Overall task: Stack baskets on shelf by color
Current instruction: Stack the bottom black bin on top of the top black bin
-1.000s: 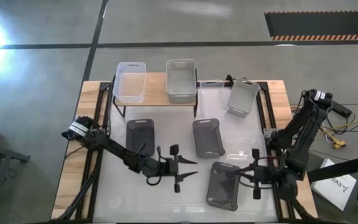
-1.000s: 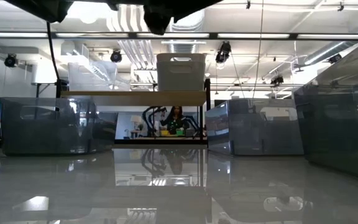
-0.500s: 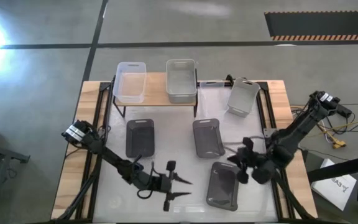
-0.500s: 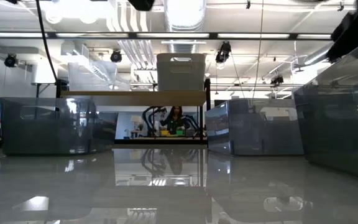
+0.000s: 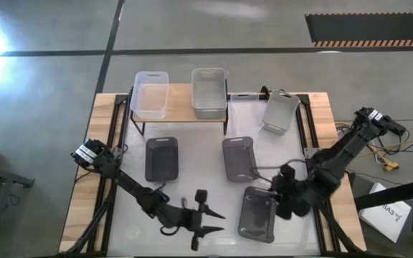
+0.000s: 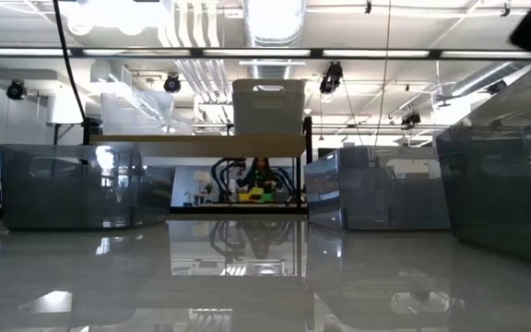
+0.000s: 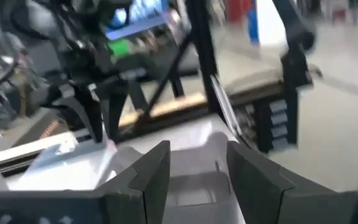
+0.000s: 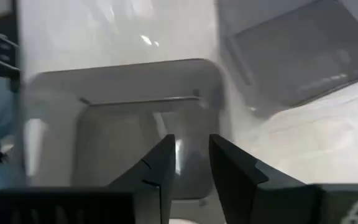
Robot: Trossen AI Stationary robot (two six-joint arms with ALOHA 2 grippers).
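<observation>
The shelf [image 5: 180,100] stands at the table's far side with a clear basket [image 5: 150,93] and a light grey basket [image 5: 209,92] on its top board. Another light grey basket [image 5: 280,111] lies tilted on the table to the shelf's right. Three dark grey baskets rest on the table: left [image 5: 161,158], middle [image 5: 239,158] and near right [image 5: 258,211]. My left gripper [image 5: 208,223] is open and empty near the front edge. My right gripper [image 5: 281,195] is open above the near right basket's right rim, looking down into it [image 8: 123,124].
The black table frame rails [image 5: 311,136] run along both sides. In the low view the shelf [image 6: 196,145] stands at the back, with dark baskets to its left [image 6: 72,184] and right [image 6: 376,189]. Bare tabletop lies between the left and near right baskets [image 5: 206,179].
My left gripper has drawn back toward the table's near edge, staying open. My right gripper has turned at the near right dark basket's right rim and tipped downward. No basket has moved.
</observation>
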